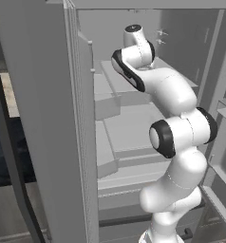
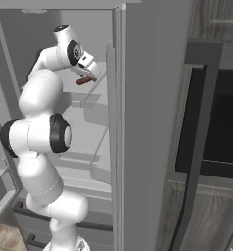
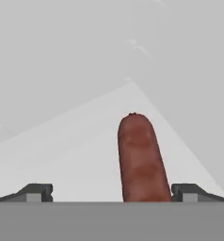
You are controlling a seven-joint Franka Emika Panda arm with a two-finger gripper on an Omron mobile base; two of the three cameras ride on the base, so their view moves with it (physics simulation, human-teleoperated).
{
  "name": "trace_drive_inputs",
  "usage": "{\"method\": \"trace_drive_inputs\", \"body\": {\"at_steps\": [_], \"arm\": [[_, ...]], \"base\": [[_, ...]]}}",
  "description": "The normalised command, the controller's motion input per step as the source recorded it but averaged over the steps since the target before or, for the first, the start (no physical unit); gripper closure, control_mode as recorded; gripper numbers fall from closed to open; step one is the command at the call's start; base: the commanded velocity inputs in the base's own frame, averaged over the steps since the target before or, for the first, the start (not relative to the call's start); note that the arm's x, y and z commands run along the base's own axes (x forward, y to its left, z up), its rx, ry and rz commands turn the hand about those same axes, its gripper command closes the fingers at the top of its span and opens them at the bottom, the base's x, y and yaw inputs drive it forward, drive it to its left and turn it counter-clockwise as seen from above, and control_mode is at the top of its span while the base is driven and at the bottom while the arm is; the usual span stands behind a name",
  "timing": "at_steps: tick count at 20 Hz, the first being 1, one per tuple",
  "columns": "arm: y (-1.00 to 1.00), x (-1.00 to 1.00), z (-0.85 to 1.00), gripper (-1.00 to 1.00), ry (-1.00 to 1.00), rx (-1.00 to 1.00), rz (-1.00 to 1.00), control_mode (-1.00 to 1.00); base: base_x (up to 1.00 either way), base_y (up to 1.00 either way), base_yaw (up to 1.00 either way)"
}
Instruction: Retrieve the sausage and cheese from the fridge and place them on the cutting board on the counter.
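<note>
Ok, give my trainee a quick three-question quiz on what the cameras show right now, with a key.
1. True or false: the hand is open, with the sausage lying between its finger tips.
2. Where does the sausage lie? A) on a shelf inside the fridge B) on the cutting board C) in a fridge drawer
3. Fill in: in the right base view, the sausage shows just below the ____.

Key: 1 true; 2 A; 3 hand
</note>
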Motion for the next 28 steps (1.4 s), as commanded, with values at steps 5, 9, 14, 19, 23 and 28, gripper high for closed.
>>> {"method": "trace_drive_inputs", "body": {"at_steps": [5, 9, 14, 19, 23, 28], "arm": [[0.0, 0.0, -0.4, -1.0, 0.0, 0.0, -0.05, -1.0], [-0.01, 0.0, -0.42, -1.0, 0.0, 0.0, -0.03, -1.0], [-0.1, 0.0, -0.5, 1.0, 0.0, 0.01, -0.04, -1.0], [-0.33, 0.0, -0.61, 1.0, 0.0, 0.06, -0.05, -1.0], [-0.23, 0.0, -0.59, 1.0, 0.0, 0.04, -0.01, -1.0], [-0.02, -0.05, -0.24, 1.0, -0.01, 0.0, 0.0, -1.0]], "base": [[0.0, 0.0, 0.0], [0.0, 0.0, 0.0], [0.0, 0.0, 0.0], [0.0, 0.0, 0.0], [0.0, 0.0, 0.0], [0.0, 0.0, 0.0]]}}
